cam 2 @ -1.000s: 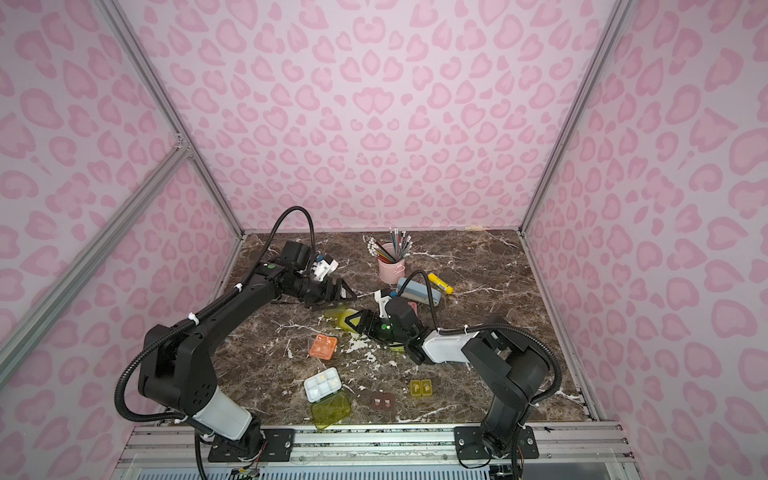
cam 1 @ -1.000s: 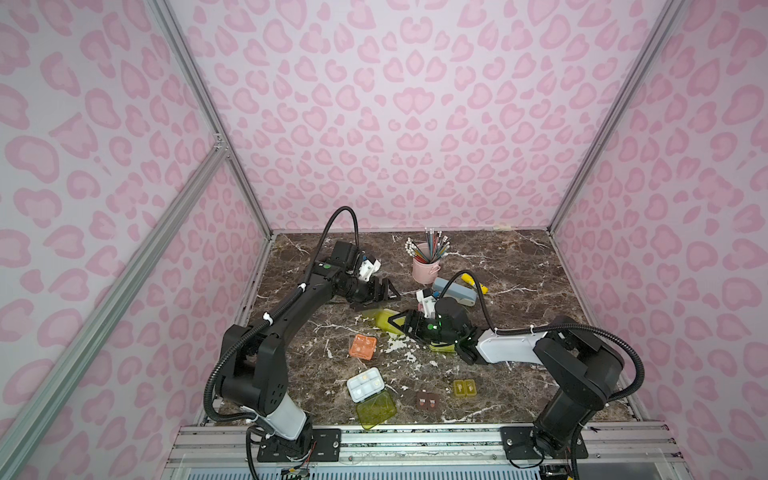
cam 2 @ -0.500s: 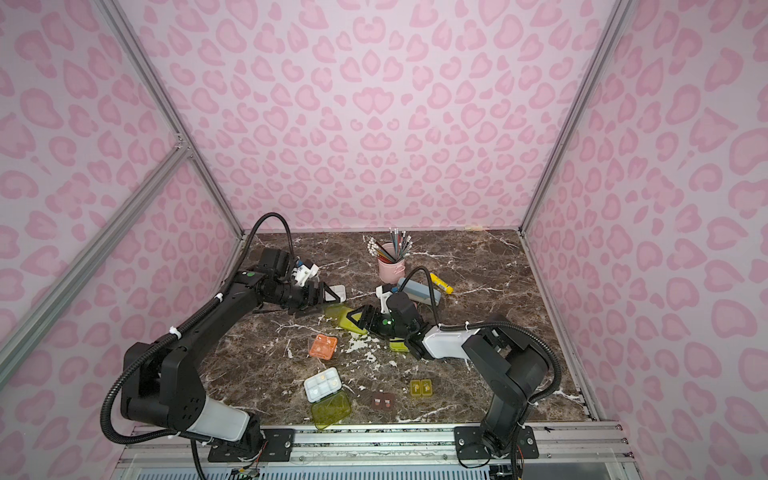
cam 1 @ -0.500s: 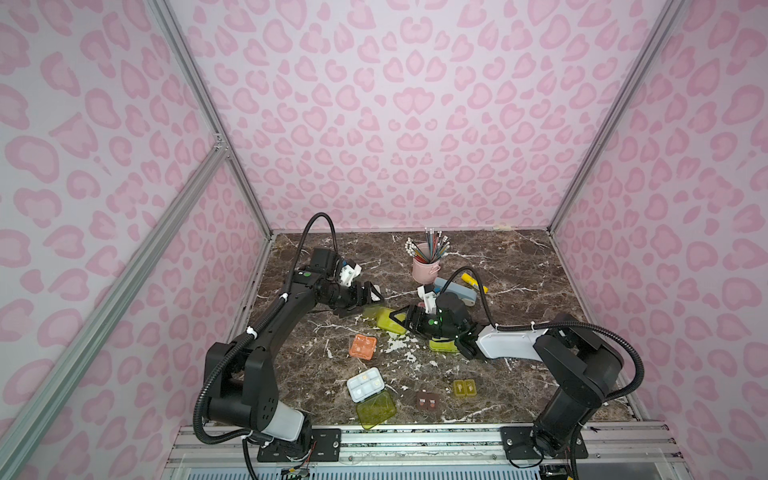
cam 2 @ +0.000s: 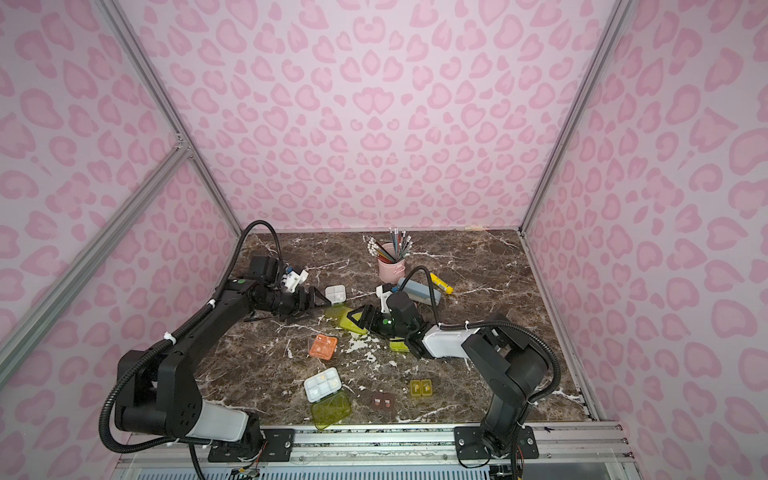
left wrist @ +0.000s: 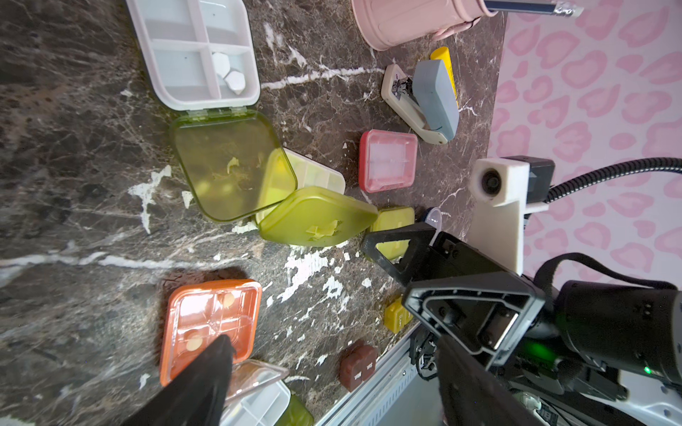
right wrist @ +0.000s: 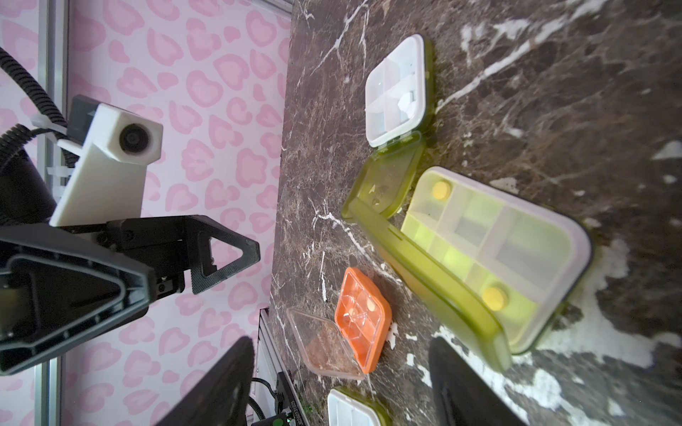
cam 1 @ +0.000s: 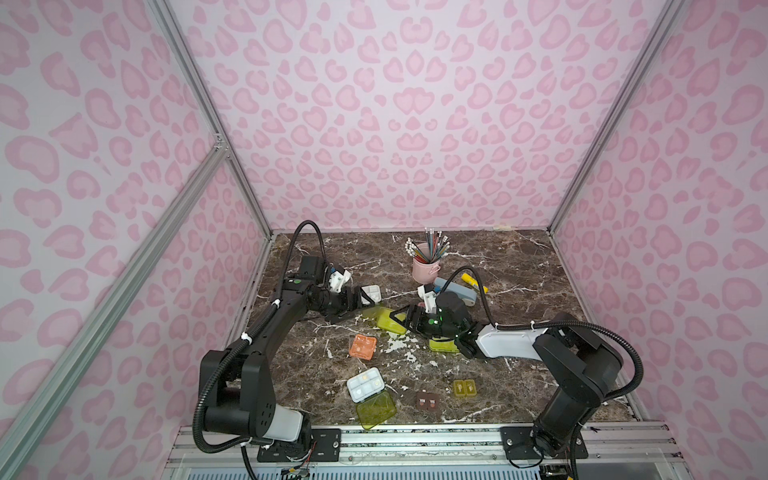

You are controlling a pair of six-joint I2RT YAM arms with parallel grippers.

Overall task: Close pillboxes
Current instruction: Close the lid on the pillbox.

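By the tabletop's (cam 1: 519, 257) front edge a white pillbox (cam 1: 365, 384) lies open. Behind it, the open orange pillbox (cam 1: 363, 347) holds tan pills (left wrist: 194, 345). Farther, the left claw (cam 1: 359, 301) and right claw (cam 1: 405, 320) hang spread, empty, near a half-lidded tray (right wrist: 524, 239) holding yellow pills (right wrist: 493, 298).

A pencil cup (cam 1: 424, 269) is stood near the middle of the back edge of the tabletop (cam 1: 519, 266), with the stapler (cam 1: 454, 289) laid just front-right of it and the glue stick (cam 1: 469, 279) tucked right behind the stapler. Left of the cup the rear pillbox (cam 1: 370, 293) is set, the rear lid (cam 1: 371, 312) dropped frontward against the propped pillbox (cam 1: 390, 324). Another pillbox (left wrist: 387, 160) is found between that one and the stapler. The centre pillbox (cam 1: 363, 347) is placed further front, and the front pillbox (cam 1: 365, 383) is parked by the front edge, the front lid (cam 1: 376, 409) pointed at that edge. A twin pillbox (cam 1: 428, 401) is lined up to its right, and a further twin pillbox (cam 1: 464, 387) right of that.
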